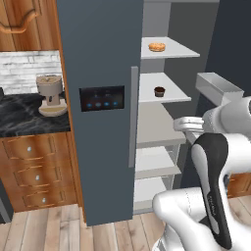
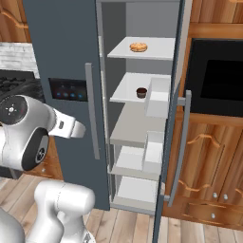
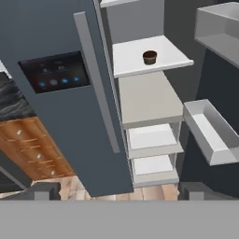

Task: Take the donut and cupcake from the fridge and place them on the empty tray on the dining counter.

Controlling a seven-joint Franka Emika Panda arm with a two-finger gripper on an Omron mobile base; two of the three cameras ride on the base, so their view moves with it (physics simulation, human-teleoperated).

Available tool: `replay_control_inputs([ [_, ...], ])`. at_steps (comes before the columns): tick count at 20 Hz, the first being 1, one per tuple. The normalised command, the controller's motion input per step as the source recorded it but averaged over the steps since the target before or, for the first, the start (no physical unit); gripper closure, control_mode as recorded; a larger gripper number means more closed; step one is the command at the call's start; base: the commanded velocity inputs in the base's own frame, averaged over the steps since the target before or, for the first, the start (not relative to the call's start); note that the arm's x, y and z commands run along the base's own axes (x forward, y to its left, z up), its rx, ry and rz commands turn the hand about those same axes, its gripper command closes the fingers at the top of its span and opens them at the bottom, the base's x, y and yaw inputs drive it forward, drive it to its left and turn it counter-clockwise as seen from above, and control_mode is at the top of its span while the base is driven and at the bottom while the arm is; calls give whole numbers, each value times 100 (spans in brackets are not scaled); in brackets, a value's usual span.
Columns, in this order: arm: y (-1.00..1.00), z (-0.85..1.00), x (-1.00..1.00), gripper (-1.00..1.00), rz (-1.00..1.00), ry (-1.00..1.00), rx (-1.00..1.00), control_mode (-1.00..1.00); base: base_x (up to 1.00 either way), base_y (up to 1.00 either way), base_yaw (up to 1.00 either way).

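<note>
The fridge [image 1: 98, 59] [image 2: 61, 42] [image 3: 51, 32] stands with its left door closed and its right door swung open. A golden donut [image 1: 157, 47] [image 2: 138, 47] lies on an upper white shelf. One shelf below sits the brown cupcake [image 1: 159, 91] [image 2: 141, 92] [image 3: 149, 57]. My gripper [image 3: 119, 191] is open and empty, well back from the shelves and facing the fridge interior, with the cupcake up and ahead of it. The tray and the dining counter are out of view.
The open fridge door carries grey bins [image 3: 210, 135] [image 1: 218, 86] on the right. Left of the fridge, a coffee machine [image 1: 50, 95] stands on a dark worktop [image 1: 19, 122] over wooden drawers [image 1: 34, 166]. A black microwave [image 2: 216, 78] sits in the wooden cabinet at right.
</note>
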Motion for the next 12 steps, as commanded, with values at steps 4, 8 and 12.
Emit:
replay_control_inputs([
  [4,0,0,-1,-100,0,0,0,-100,0,0,0],
  [8,0,0,2,-100,-2,0,0,-100,0,0,0],
  [12,0,0,1,-100,0,0,0,-100,0,0,0],
])
